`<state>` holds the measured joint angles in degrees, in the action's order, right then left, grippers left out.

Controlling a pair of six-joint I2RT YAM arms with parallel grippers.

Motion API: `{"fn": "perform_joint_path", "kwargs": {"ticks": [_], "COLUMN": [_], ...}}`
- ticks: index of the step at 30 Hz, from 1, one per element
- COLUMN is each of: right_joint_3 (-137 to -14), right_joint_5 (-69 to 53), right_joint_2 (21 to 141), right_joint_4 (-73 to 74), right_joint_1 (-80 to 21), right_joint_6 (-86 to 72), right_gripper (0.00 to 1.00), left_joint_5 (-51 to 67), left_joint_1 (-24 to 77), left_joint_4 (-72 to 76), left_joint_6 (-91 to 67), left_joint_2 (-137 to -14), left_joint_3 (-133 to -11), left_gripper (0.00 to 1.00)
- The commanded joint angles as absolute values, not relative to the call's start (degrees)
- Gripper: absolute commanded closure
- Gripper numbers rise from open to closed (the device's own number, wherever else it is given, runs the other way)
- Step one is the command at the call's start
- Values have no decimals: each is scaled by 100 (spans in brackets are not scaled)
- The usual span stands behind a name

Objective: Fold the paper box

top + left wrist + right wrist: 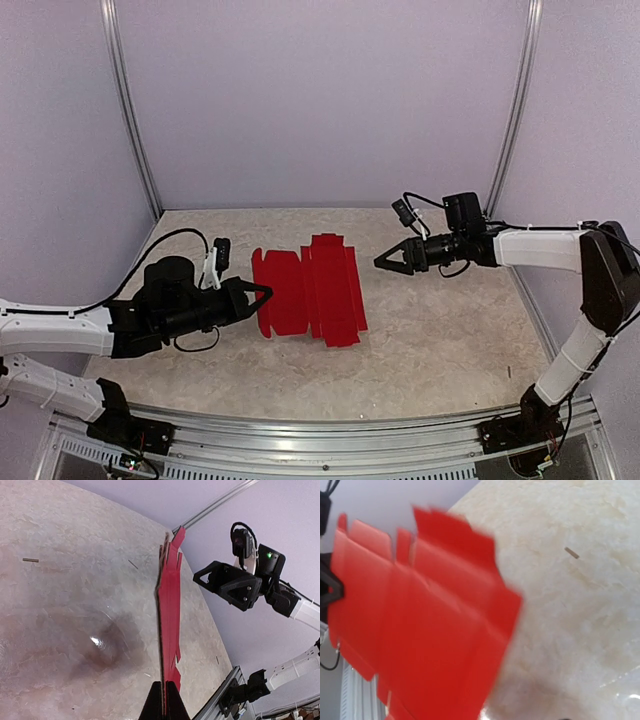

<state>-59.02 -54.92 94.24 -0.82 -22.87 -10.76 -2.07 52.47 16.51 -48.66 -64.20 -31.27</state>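
Paper box [310,290]: flat red sheet over the middle of the table [450,340], apparently lifted clear of it. Left gripper [262,293] clenched on its left edge. Right gripper [386,262] released, near the right edge, not touching. Judge it light, thin, floppy, easily creased. You'd best pinch a panel beside a score line, not the notched flaps.

The flat red paper box [308,290] blocks the middle between your claws, pinched at its left edge by the left claw [262,293]. Only a narrow gap separates its right edge from the spread right claw [385,262]. Bare tabletop [450,340] lies nearer you and rightward; walls [320,100] close the back and sides.
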Motion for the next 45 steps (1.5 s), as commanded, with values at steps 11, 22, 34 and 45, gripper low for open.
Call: {"fn": "perform_joint_path", "kwargs": {"ticks": [11,22,34,45], "right_joint_3": [-5963,-6071,-6346,-7676], "right_joint_5": [-5952,-6161,-6045,-5143], "right_joint_2": [9773,9854,10072,10567], "right_joint_4": [-183,-859,-656,2770], "right_joint_1": [-2760,-2807,-2800,-2772], "right_joint_6": [-1262,-1858,-1741,1042], "right_gripper": [37,66,98,100], "left_joint_5": [-1260,-1200,-1139,-2011], "left_joint_1": [5571,5611,5611,5593], "left_joint_4": [2764,2874,2925,-1289], "left_joint_6": [-5702,-5745,-5774,-4952], "left_joint_2": [-6237,-6348,-6460,-5654], "left_joint_3": [-2716,-2693,-2674,-3900], "left_gripper": [100,100,100,27]}}
